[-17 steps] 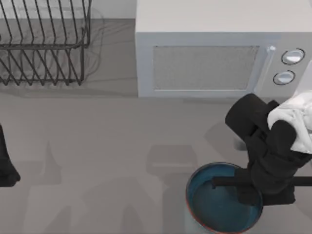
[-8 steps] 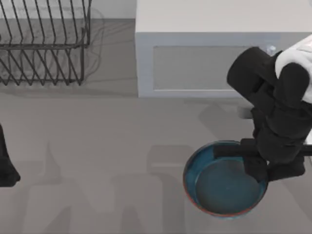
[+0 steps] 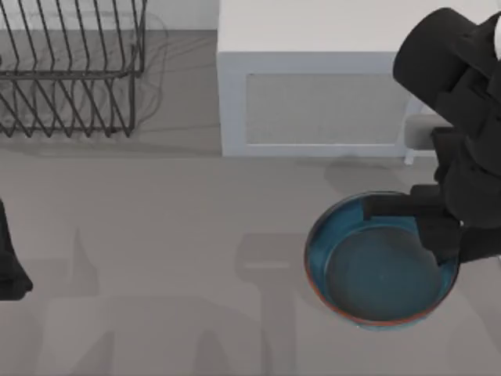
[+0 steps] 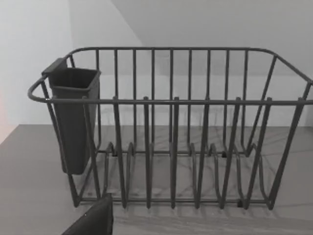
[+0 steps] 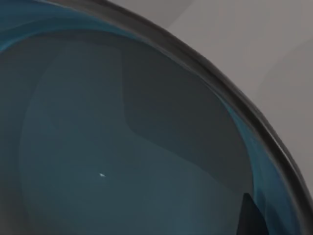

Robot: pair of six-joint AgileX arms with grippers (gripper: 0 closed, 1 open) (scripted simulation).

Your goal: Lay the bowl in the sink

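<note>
The teal-blue bowl [image 3: 368,270] with a thin reddish-brown rim hangs tilted above the table at the right, in front of the microwave. My right gripper [image 3: 442,239] reaches down from the right and is shut on the bowl's right rim. The right wrist view looks close into the bowl's glossy inside [image 5: 122,147], with table surface beyond its rim. My left arm [image 3: 9,266] is parked at the table's left edge. The sink is out of view.
A white microwave [image 3: 329,102] stands at the back, just behind the bowl and the right arm. A dark wire dish rack [image 3: 70,70] stands at the back left. The left wrist view faces the rack [image 4: 171,127], with a dark cutlery cup [image 4: 73,117] hung on its side.
My right gripper has carried the bowl away from the table's front edge toward the microwave and a little to the right, and it now looks larger. The left arm has not moved.
</note>
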